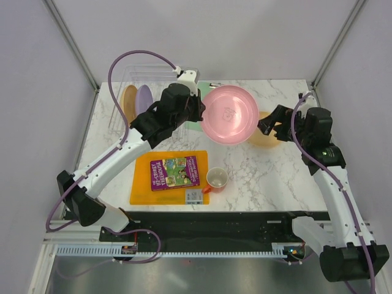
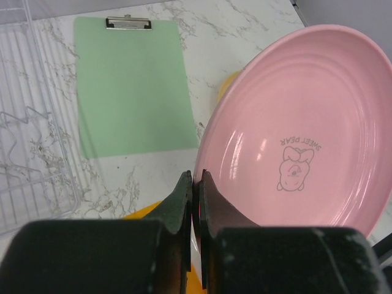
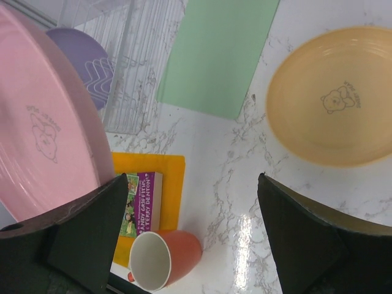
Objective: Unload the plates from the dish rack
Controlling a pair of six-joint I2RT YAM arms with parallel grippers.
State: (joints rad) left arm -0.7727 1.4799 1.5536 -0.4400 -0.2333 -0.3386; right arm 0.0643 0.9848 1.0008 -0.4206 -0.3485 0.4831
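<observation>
Grips the pink plate (image 1: 230,114) by its rim in the clenched left gripper (image 2: 195,184), tilted aloft clear of the rack (image 2: 37,153) and near the yellow plate (image 3: 334,98) laid flat on the table (image 1: 257,177), with the right gripper (image 3: 193,184) spread wide alongside, probably to receive it.

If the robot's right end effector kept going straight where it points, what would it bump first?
The right end effector probably meets the pink plate first; depth is unclear.
</observation>
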